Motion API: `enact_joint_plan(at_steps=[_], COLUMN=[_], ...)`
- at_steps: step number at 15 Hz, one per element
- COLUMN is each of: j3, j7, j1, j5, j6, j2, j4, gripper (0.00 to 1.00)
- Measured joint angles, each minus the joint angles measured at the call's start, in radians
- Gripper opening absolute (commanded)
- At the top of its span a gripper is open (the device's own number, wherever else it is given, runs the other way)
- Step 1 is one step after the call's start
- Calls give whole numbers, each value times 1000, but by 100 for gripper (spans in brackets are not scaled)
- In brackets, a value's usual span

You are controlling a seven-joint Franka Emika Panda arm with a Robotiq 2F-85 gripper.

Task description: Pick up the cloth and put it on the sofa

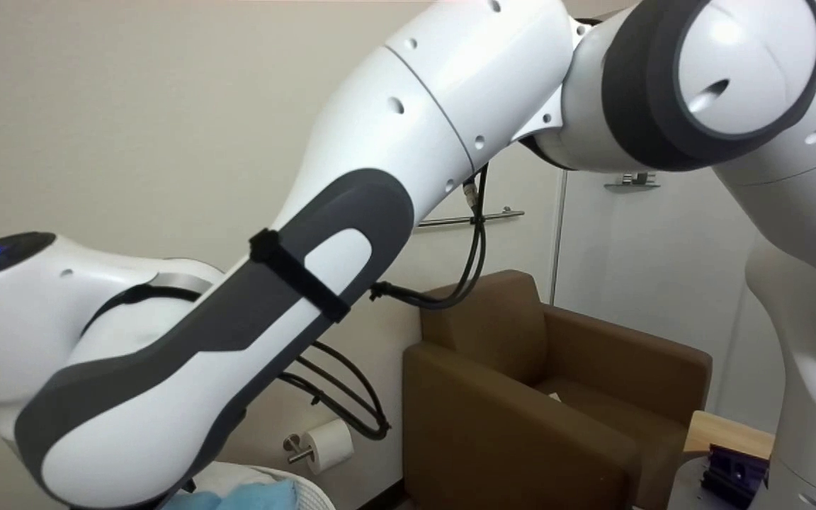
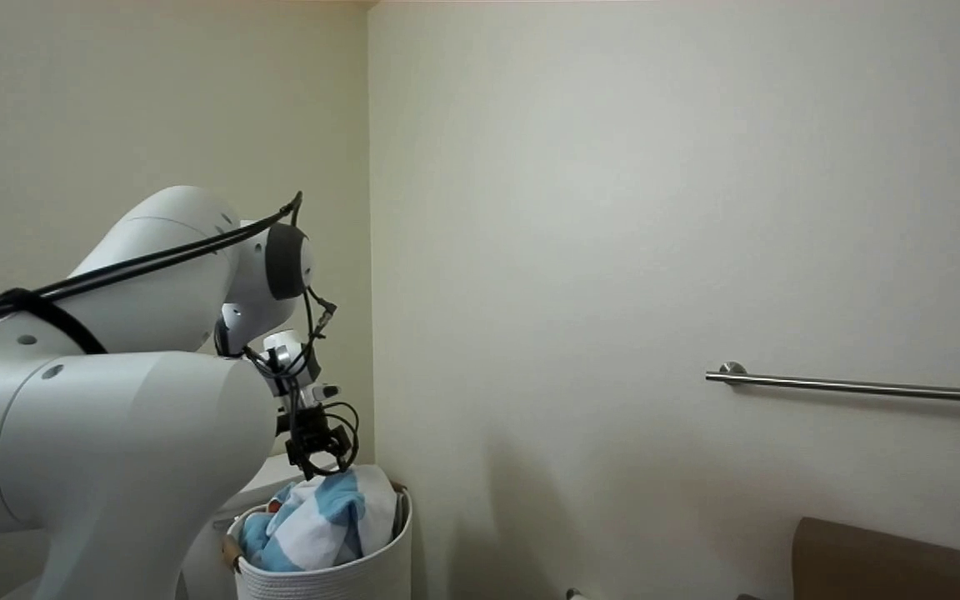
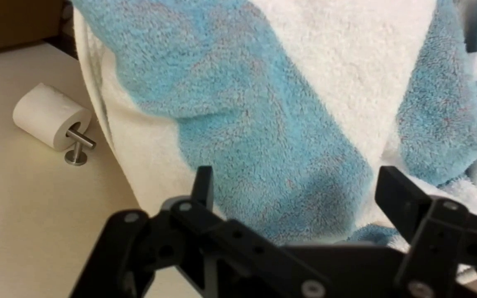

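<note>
cloth (image 3: 280, 116), heaped in a basket (image 2: 334, 585) at left, lies just below the gripper (image 3: 296, 186), its jaws parted wide over a broad fold; contact is hard to judge.

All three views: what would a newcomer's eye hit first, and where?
First the white arm, slanting across an exterior view, with the brown sofa below it, right of centre. Next the blue-and-white cloth, filling much of the wrist view and, in an exterior view, heaped in a white basket low down. The black gripper stands over it, jaws wide apart, at the wrist view's bottom; contact is unclear.
</note>
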Motion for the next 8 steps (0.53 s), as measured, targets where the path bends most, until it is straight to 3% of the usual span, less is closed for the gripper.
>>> enact_joint_plan(at_steps=[4, 8], j3=[2, 18], j7=[0, 1], j1=[-3, -41], j5=[30, 111], j6=[14, 150], j2=[85, 125], j4=[49, 32], gripper=[100, 100])
